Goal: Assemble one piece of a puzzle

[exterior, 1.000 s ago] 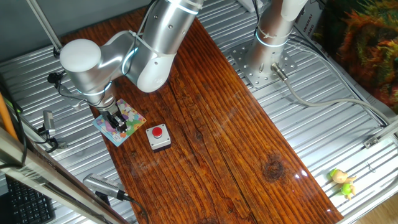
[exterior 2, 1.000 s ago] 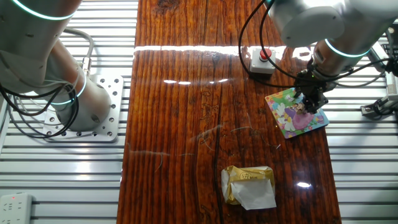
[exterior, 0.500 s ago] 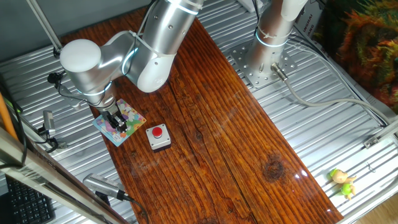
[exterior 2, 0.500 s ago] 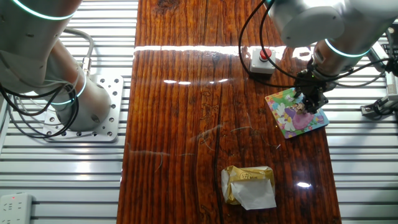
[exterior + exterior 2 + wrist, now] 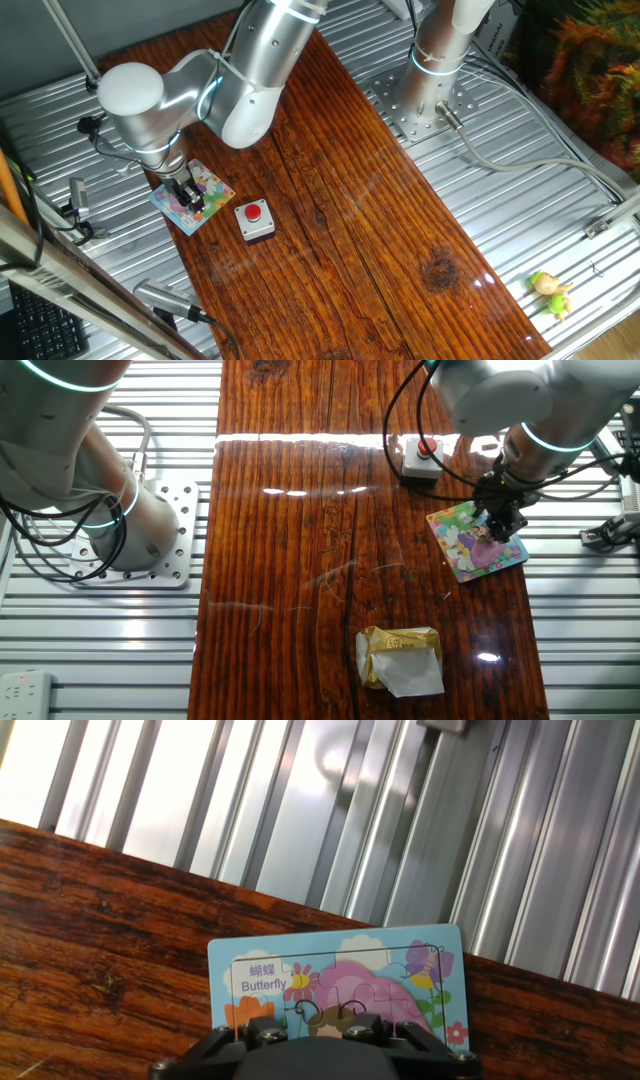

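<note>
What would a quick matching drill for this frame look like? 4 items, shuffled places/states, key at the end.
Things:
1. puzzle
2. grey box with red button
3. crumpled gold and white wrapper
4. gripper

Places or states:
A. lying alone on the wood, apart from the other things
B. down over the pastel picture
C. flat on the wood near the plank's edge, "Butterfly" printed on it
D. on the wood beside the board, not touching it

Pairs: 1-C, 2-D, 3-A, 4-B
</note>
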Motion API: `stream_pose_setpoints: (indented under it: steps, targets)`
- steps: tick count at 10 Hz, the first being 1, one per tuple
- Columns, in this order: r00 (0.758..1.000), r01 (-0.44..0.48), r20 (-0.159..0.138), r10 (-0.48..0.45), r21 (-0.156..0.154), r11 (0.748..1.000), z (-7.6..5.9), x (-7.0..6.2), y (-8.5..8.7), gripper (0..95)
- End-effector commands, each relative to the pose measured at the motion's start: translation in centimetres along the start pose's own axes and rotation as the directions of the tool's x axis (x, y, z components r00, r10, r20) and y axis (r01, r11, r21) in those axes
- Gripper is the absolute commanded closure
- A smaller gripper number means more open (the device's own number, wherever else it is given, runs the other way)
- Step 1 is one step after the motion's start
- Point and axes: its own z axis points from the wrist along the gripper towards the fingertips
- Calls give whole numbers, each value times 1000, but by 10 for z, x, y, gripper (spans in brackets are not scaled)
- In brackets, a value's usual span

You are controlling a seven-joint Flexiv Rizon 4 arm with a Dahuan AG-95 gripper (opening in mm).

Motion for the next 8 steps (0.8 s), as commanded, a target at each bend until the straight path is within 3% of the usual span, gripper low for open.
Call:
stream_pose_setpoints:
  steps: [1,7,8]
  targets:
    - [1000,1,1,-1,0,1000,1,0,0,950]
    - [1000,3,8,-3,0,1000,1,0,0,950]
    - [1000,5,8,-5,1,1000,1,0,0,760]
